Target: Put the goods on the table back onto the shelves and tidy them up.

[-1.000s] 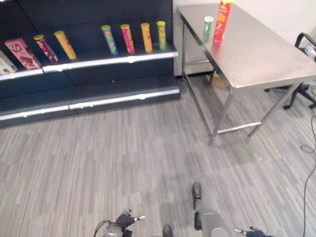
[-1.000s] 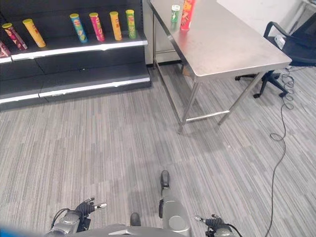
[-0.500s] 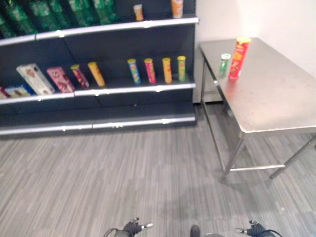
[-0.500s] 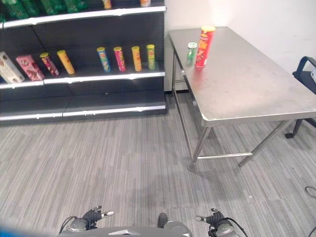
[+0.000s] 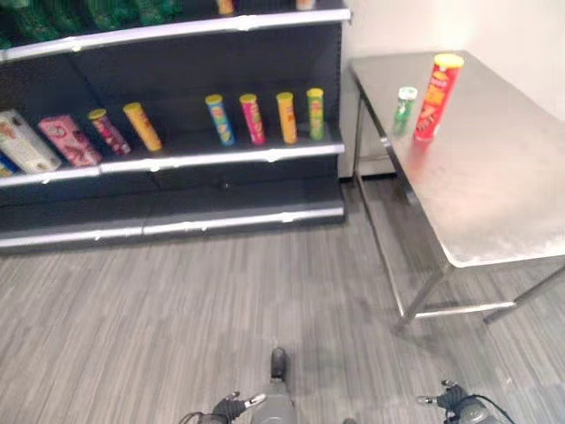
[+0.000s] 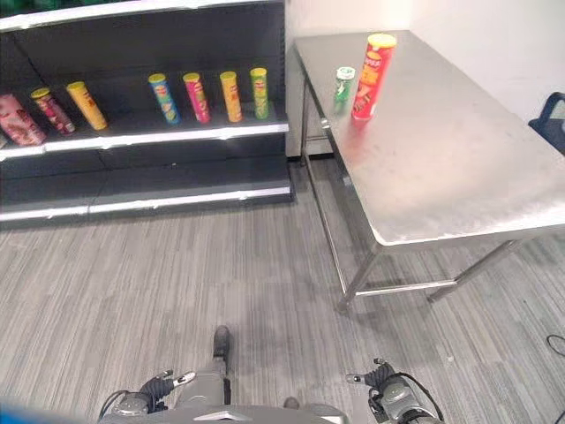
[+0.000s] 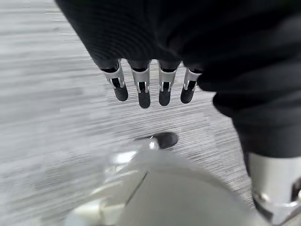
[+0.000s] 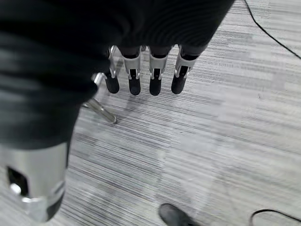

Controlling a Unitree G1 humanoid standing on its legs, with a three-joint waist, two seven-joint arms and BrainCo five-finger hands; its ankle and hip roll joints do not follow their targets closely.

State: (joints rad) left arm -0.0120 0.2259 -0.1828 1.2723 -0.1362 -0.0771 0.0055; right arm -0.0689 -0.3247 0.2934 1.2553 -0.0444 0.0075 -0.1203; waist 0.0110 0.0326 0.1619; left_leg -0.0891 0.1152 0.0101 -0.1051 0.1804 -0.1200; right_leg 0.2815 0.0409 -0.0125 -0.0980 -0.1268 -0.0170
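Observation:
On the steel table (image 5: 494, 185) at the right stand a tall red tube (image 5: 437, 96) and a small green can (image 5: 404, 109), close together near its far left corner. The dark shelf unit (image 5: 177, 159) at the left carries upright tubes: blue (image 5: 220, 119), pink (image 5: 252, 118), orange (image 5: 286, 117) and green (image 5: 315, 113), with a yellow tube (image 5: 142, 126) and a dark red tube (image 5: 109, 132) leaning further left. My left hand (image 7: 150, 87) and right hand (image 8: 143, 75) hang low over the floor, fingers straight, holding nothing. Both hands are far from the table.
Pink box (image 5: 67, 139) and white box (image 5: 25, 140) lie at the shelf's left end. Green bottles (image 5: 79, 12) line the upper shelf. A table leg (image 5: 422, 296) stands on the grey striped floor between me and the table. A dark chair (image 6: 549, 124) shows at the right edge.
The camera has shifted: shelf and table now sit closer and slightly lower in view. The goods have not moved. Both hands stay low, holding nothing.

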